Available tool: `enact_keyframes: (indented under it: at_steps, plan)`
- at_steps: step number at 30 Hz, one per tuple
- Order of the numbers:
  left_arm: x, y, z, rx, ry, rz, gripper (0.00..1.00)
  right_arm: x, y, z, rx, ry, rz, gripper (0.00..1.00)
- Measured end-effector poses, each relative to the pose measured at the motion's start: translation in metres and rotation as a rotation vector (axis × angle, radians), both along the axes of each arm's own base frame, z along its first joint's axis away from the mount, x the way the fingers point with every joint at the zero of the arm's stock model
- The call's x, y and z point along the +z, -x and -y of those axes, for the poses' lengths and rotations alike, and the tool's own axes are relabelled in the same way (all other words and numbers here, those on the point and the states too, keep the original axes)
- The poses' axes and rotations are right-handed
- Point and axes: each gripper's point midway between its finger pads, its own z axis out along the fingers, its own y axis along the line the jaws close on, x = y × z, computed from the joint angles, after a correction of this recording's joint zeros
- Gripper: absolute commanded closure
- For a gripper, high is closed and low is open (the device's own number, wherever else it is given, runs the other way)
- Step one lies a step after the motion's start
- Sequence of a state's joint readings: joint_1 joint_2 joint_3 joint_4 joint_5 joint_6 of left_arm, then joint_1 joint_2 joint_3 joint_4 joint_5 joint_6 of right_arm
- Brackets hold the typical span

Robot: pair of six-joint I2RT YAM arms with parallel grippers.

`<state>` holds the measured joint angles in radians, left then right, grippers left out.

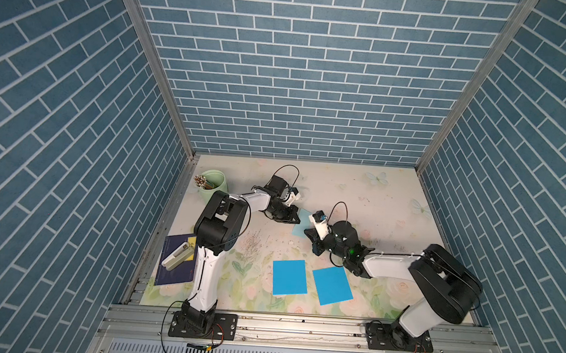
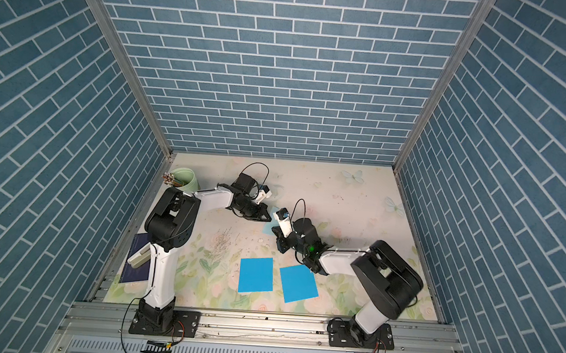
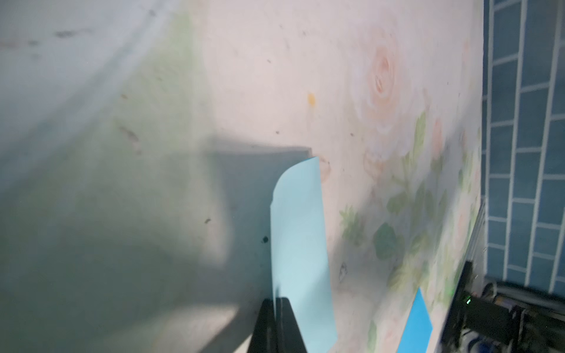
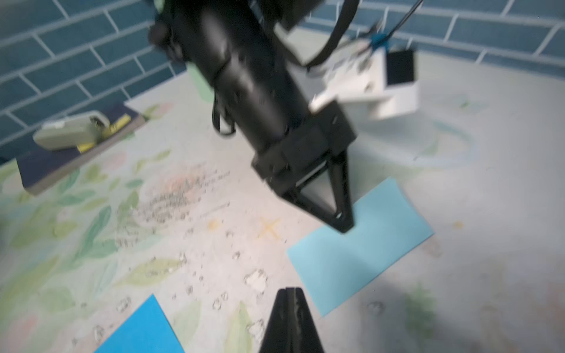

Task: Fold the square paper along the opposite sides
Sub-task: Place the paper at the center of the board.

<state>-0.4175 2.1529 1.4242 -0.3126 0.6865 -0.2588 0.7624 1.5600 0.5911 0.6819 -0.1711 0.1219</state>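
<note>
Pale-blue paper — partly hidden — clamped in left gripper; right gripper together, empty.

Rig: one overhead stereo pair, two wrist cams.
Both top views look steeply down from above the front rail, table filling the lower half of frame, walls above. Left wrist view sits close over the pale paper; right wrist view, low, faces the left gripper and that same sheet.

A pale blue paper at centre frame in both top views, one edge lifted off the tabletop and curling, pinched between the fingers of the left gripper.
</note>
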Motion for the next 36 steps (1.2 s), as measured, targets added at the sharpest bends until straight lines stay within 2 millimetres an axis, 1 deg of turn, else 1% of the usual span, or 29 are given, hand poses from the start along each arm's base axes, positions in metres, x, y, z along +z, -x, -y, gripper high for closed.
enact_keyframes:
  at_steps: [2,4,6,9,11,14,16,18,24,27,33,36]
  plan:
    - [0.004,-0.009,0.005,0.058,0.007,-0.007,1.0,0.013,-0.013,0.014,-0.048,-0.021,0.024,1.0]
    - [0.011,-0.022,0.016,0.103,0.025,-0.003,1.0,0.012,-0.02,0.029,-0.09,-0.019,0.023,1.0]
    - [0.02,-0.038,0.03,0.141,0.048,0.021,1.0,0.001,-0.024,0.043,-0.128,0.003,0.002,1.0]
    - [0.028,-0.054,0.042,0.193,0.072,0.042,1.0,-0.018,-0.018,0.052,-0.137,0.04,-0.046,1.0]
    - [0.028,-0.062,0.044,0.224,0.077,0.044,1.0,-0.025,-0.015,0.054,-0.139,0.053,-0.065,1.0]
    - [0.018,-0.068,0.043,0.26,0.062,0.031,1.0,-0.032,-0.013,0.058,-0.149,0.062,-0.083,1.0]
    - [0.009,-0.069,0.039,0.276,0.038,0.018,0.94,-0.036,-0.012,0.059,-0.158,0.067,-0.096,1.0]
    - [0.002,-0.071,0.036,0.285,0.017,0.015,0.85,-0.04,-0.014,0.061,-0.167,0.074,-0.103,1.0]
    - [0.009,-0.082,0.032,0.289,-0.03,0.072,0.61,-0.047,-0.02,0.069,-0.201,0.084,-0.121,1.0]
    - [0.012,-0.085,0.031,0.284,-0.048,0.096,0.52,-0.05,-0.024,0.073,-0.216,0.092,-0.131,1.0]
    - [0.016,-0.092,0.025,0.286,-0.101,0.139,0.34,-0.048,-0.033,0.076,-0.238,0.087,-0.135,1.0]
    - [0.017,-0.095,0.022,0.287,-0.126,0.16,0.32,-0.047,-0.036,0.075,-0.248,0.08,-0.139,1.0]
